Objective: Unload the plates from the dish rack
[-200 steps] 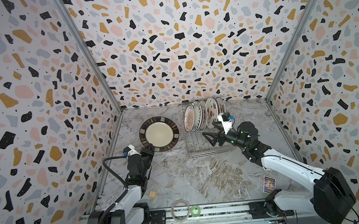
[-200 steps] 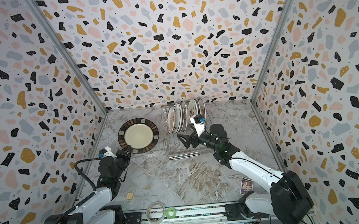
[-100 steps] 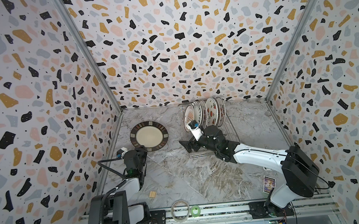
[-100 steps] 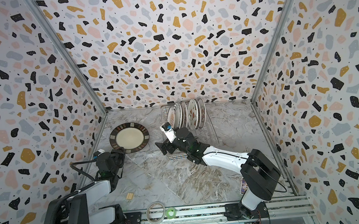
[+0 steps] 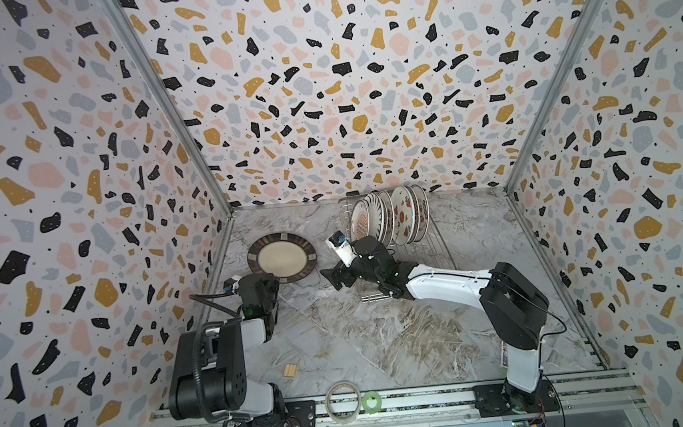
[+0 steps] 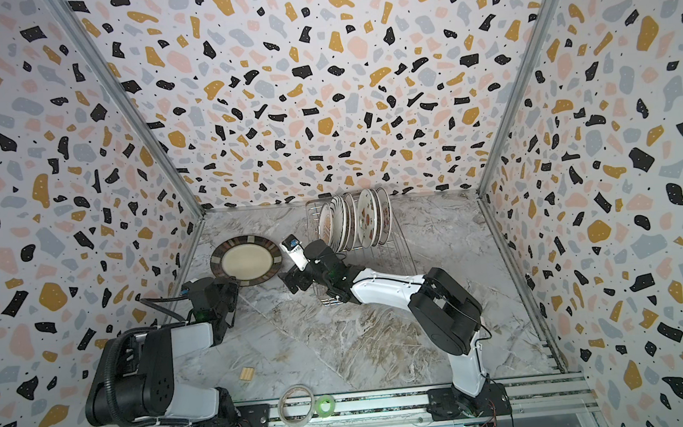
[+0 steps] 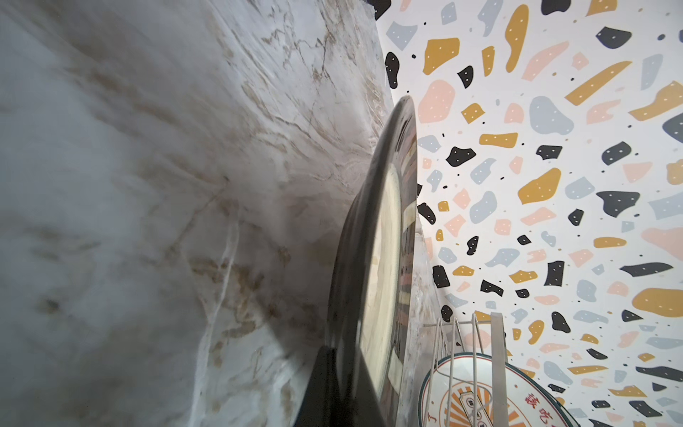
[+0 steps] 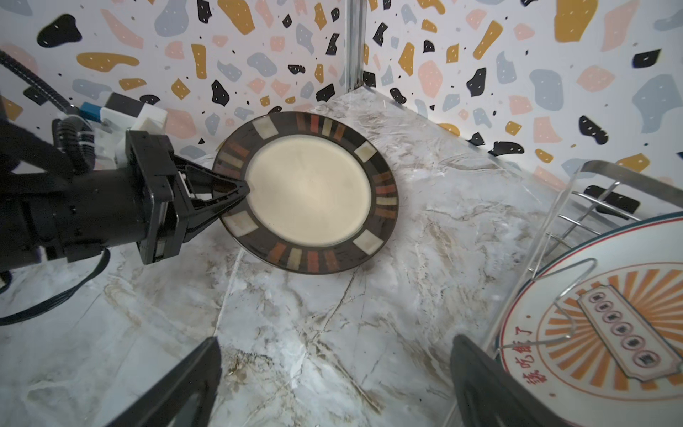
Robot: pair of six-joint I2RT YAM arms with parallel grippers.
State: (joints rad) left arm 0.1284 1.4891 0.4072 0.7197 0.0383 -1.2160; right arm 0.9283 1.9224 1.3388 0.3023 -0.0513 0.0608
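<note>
Left tool [image 8: 242, 194] on plate [image 8: 306, 199] rim (tight)

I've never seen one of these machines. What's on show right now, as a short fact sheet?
Left gripper: shut on the rim of the brown-rimmed plate
Right gripper: open, empty, between that plate and the dish rack
Plates in rack: several, standing on edge
Nearest the right gripper: sunburst plate
Table: marble-patterned
</note>
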